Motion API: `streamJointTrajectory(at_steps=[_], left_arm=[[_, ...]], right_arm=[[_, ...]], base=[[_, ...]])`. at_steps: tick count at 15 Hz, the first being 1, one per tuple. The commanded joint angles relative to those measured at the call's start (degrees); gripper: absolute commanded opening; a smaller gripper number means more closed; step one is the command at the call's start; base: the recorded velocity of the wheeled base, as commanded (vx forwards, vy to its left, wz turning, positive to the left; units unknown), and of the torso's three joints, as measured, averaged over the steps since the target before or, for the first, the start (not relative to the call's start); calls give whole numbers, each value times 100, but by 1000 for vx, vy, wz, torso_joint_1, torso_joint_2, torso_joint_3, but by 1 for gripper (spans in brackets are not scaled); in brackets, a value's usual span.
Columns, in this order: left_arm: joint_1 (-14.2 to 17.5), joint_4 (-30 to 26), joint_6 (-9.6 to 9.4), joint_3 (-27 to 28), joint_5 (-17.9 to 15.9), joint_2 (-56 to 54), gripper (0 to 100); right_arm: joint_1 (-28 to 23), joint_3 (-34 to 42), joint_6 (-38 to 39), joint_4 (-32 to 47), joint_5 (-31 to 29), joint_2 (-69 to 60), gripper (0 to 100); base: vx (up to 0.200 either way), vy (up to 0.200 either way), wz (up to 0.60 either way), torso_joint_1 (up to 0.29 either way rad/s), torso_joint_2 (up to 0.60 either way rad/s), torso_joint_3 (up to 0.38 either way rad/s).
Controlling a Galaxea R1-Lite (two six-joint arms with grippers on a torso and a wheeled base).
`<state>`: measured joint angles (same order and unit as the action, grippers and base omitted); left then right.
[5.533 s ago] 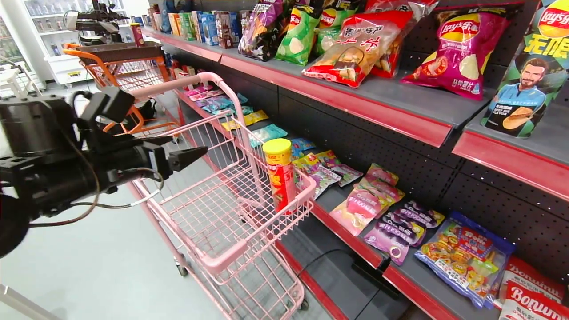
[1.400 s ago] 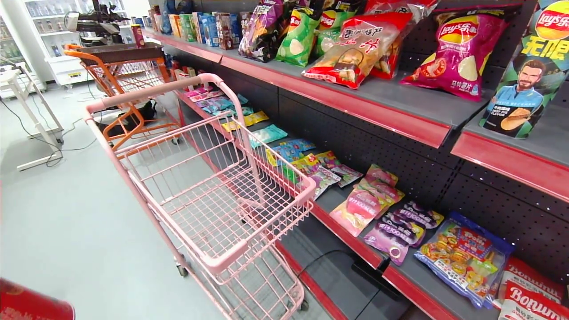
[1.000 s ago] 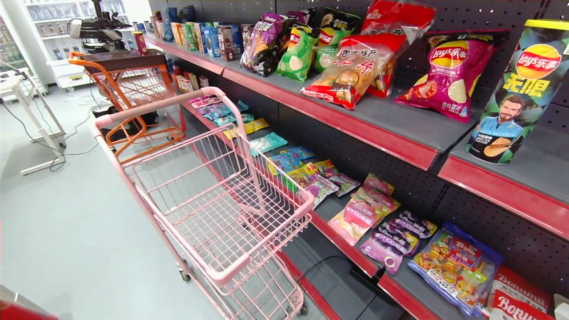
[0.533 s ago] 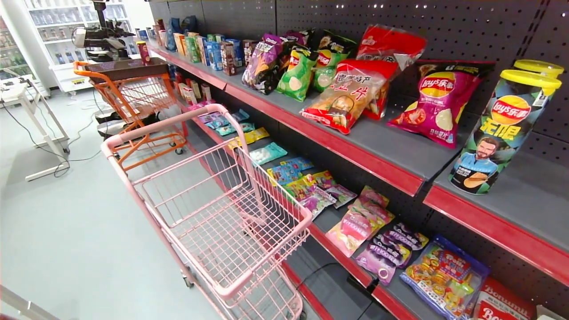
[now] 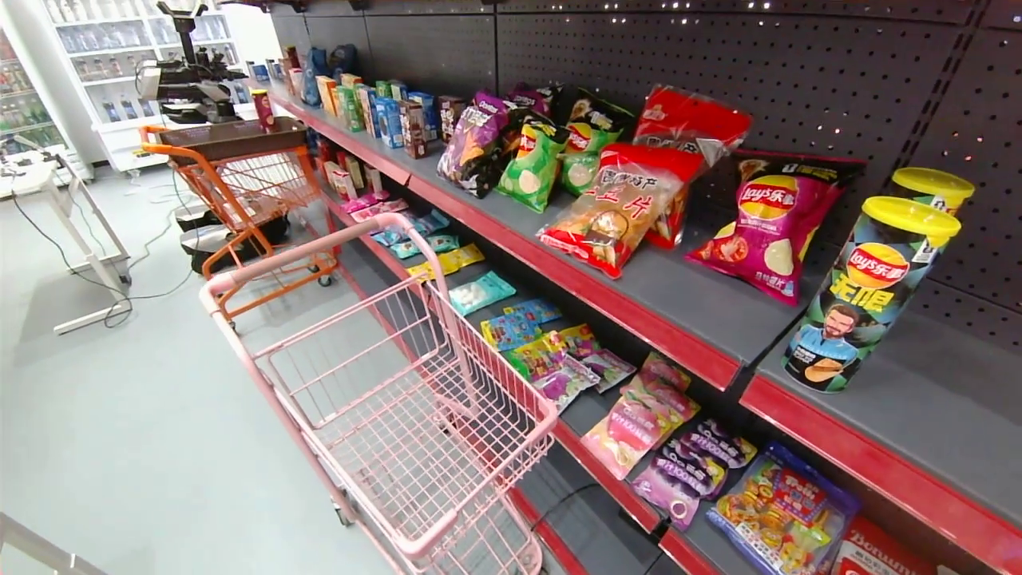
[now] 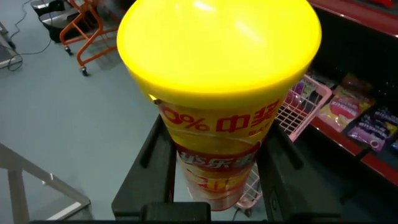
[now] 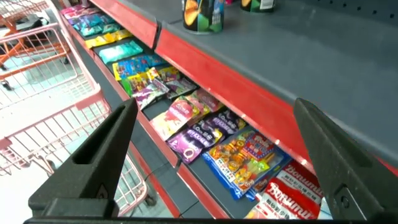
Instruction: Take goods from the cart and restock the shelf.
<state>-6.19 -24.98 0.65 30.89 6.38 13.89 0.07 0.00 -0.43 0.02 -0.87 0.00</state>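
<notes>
My left gripper (image 6: 217,165) is shut on a red chip can (image 6: 217,93) with a yellow lid, held upright above the floor beside the pink cart (image 6: 303,107). The pink cart (image 5: 319,254) stands along the shelf with its basket bare. On the upper shelf (image 5: 703,311) lie chip bags (image 5: 766,224), and two green cans with yellow lids (image 5: 870,295) stand at the right. My right gripper (image 7: 211,168) is open with nothing between its fingers, in front of the upper shelf (image 7: 298,56) and below a green can (image 7: 202,15).
The lower shelf holds candy bags (image 5: 639,407). An orange cart (image 5: 239,172) stands farther down the aisle, a white table (image 5: 48,184) at the far left. Bare grey shelf board (image 5: 942,399) lies right of the green cans. Open floor lies left of the pink cart.
The head camera has tilted up toward the upper shelf. The red can that stood in the cart has been lifted out in my left gripper, which has left the head view.
</notes>
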Motion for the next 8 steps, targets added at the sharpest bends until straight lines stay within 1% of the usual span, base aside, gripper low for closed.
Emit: streamJointTrajectory(at_steps=[1,5,6,7,8], left_arm=[[39,-7,-3,-31,4,18,0],[39,2,-65,-48,4,-53,0],[39,2,-232,-57,13,-158,0],[30,19,-530,-197,4,-431,0],[4,28,-785,-303,-75,-685,0]], right_arm=[[1,0,-1,-2,-1,0,100],[1,0,8,-2,-1,0,100],[1,0,8,-2,-1,0,100],[1,0,-1,-2,-1,0,100],[1,0,-1,-2,-1,0,100]], base=[[0,0,0,159,-398,-227],[0,0,0,160,-371,-210],[0,0,0,159,-364,-193],[0,0,0,168,-359,-212],[0,0,0,154,-354,-198]])
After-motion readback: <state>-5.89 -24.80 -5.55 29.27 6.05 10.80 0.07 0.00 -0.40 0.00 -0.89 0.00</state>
